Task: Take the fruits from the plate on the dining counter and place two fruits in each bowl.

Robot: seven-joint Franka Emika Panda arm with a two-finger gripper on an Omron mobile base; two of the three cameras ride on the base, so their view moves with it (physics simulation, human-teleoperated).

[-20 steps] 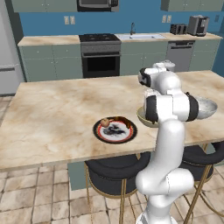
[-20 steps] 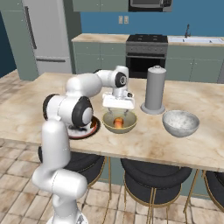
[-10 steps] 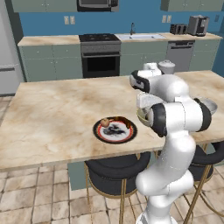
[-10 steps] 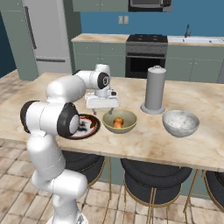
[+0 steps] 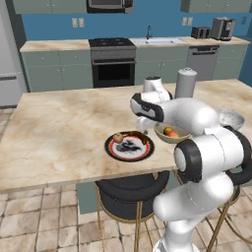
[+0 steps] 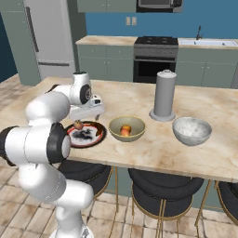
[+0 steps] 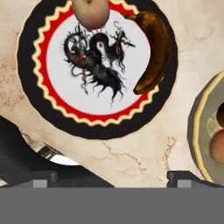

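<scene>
Beige marble-patterned worktop [image 5: 59, 123] with brown veins carries every item of the task. A flat round plate [image 7: 35, 109] with a black rim, a red inner ring and a white centre bearing a black pattern is placed near the front edge of the worktop, about midway along it. Two fruits are seen on this plate: a peach-pink round fruit [image 7: 91, 13] at one rim and a dark brown, elongated curved fruit [image 7: 153, 50] lying along the adjacent rim, the two apart from each other.

An olive-yellow round bowl [image 6: 116, 126] is set just beside the plate, towards the right end of the worktop, without touching it. Two round fruits are held in it, a yellow-orange one [image 6: 125, 128] and a reddish one [image 5: 168, 130], lying against each other. A white-grey speckled round bowl [image 6: 191, 131] stands farther towards the right end, well apart from the plate; its contents cannot be determined. A tall grey cylinder [image 6: 163, 94] is positioned behind the two bowls, towards the rear edge.

The two-finger claw [image 6: 87, 117] is held above the plate, pointing downward. Its fingers [image 7: 44, 177] are spread wide apart, and nothing is gripped between them.
</scene>
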